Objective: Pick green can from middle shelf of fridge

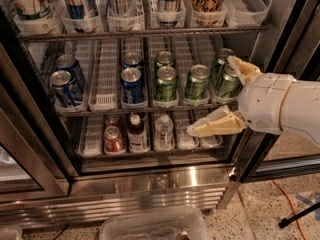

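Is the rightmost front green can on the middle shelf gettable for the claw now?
Likely yes: the open claw is beside that green can at the right end of the middle shelf, nothing between them.

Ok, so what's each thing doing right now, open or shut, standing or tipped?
Gripper: open, empty, at the right-hand green cans.
Fridge: open.
Green cans: standing on the middle shelf, none taken.
Blue cans: standing.
Bottles: standing, capped.

Matt plastic gripper (210, 95) beside the glossy metal green can (227, 85).
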